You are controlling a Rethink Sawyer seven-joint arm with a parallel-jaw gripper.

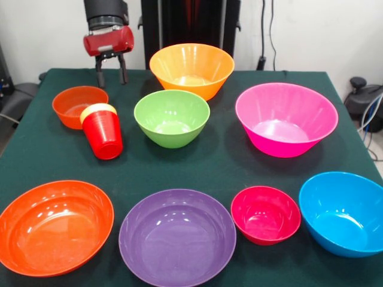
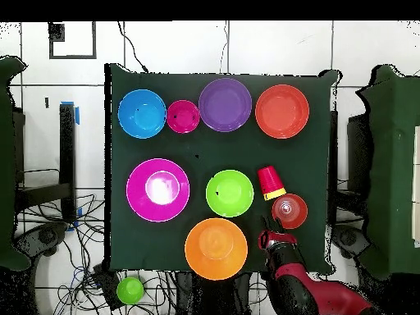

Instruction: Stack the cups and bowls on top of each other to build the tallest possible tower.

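The red cup (image 1: 105,139) sits tilted with the yellow cup (image 1: 97,110) nested at its upper end, touching the small orange-red bowl (image 1: 76,103). The bowls stand apart, all upright: light orange (image 1: 191,69), green (image 1: 172,118), magenta-pink (image 1: 286,119), orange (image 1: 55,226), purple (image 1: 177,236), crimson-pink (image 1: 266,214), blue (image 1: 344,212). My gripper (image 1: 111,70) is open and empty, above the table's far edge behind the orange-red bowl. In the overhead view the gripper (image 2: 273,226) is just below the orange-red bowl (image 2: 289,210) and the cups (image 2: 268,180).
The table has a dark green cloth (image 1: 215,161). Bowls fill both rows, with narrow gaps between them. A green round object (image 2: 130,289) lies off the table among cables. The robot pedestal (image 1: 191,24) stands behind the light orange bowl.
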